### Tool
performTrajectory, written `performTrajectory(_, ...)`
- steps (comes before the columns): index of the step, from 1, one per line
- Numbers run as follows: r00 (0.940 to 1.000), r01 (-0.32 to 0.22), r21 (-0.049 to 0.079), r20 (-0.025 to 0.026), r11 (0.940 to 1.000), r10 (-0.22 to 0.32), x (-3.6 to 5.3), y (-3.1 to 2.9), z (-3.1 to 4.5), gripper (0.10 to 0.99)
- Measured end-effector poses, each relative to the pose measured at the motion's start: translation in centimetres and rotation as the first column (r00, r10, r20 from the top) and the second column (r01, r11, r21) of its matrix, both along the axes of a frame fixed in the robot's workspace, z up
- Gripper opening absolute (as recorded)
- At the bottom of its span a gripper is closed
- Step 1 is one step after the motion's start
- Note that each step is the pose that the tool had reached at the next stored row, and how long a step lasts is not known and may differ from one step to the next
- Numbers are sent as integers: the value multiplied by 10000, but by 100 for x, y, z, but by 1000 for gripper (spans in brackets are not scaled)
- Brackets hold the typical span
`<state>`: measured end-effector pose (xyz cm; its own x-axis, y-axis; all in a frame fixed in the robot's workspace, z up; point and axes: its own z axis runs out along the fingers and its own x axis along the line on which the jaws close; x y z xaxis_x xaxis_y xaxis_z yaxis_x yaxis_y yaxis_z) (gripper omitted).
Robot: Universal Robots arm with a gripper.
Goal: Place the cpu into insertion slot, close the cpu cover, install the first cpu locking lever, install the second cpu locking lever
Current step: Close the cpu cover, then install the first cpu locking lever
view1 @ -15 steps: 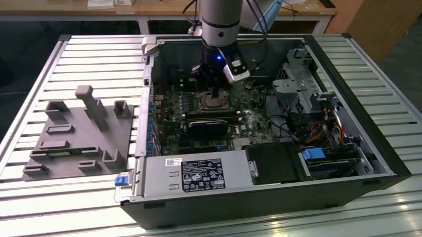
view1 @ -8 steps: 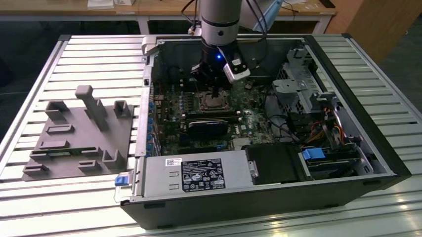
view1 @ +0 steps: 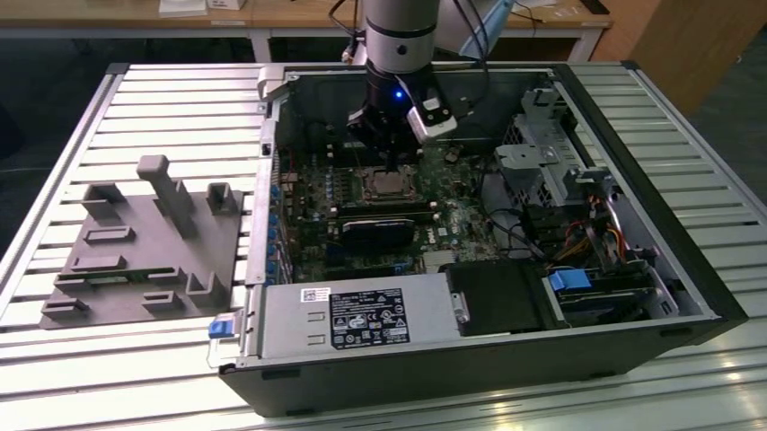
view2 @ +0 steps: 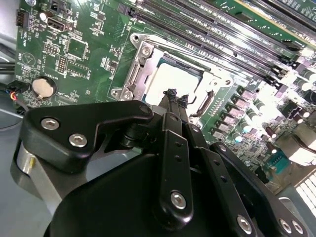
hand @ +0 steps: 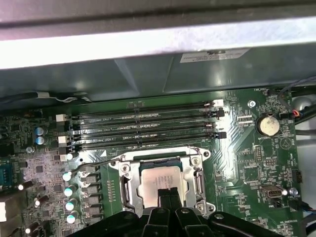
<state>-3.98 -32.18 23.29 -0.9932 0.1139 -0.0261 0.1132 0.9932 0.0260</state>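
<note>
Fingertips (hand: 163, 197) of the gripper (hand: 168, 191) pressed side by side, jaws narrow, holding nothing that shows. Hanging from the arm (view1: 400, 36) down inside the open computer case (view1: 623, 305), over the middle of the green board (hand: 247, 163). Tips right above one edge of the cpu (hand: 163, 175); cannot tell if touching it. Lying flat in the insertion slot (view1: 365, 185), that cpu, with its dull silver top peeking through a square window. Down flat around it, the cpu cover (hand: 200, 183), a shiny frame hugging all four sides. Reaching out from one corner of the cover across the board, a thin wire lever (hand: 94, 164). Just beside the cover, toward the case wall, four long black slots (hand: 143, 129) in a row. Near the board's edge, well apart from the cpu, a round silver battery (hand: 268, 125). Under it all, a slatted table (view1: 156, 99), with the case lying on its side across the table's middle. Near the table's edge at the exterior view's left, apart from the case, a grey block with pegs (view1: 144, 242).
</note>
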Motion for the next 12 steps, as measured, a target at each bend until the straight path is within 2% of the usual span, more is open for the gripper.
performTrajectory(12, 10000, 3, 0, 9, 10000, -3, 0, 0, 18, 102)
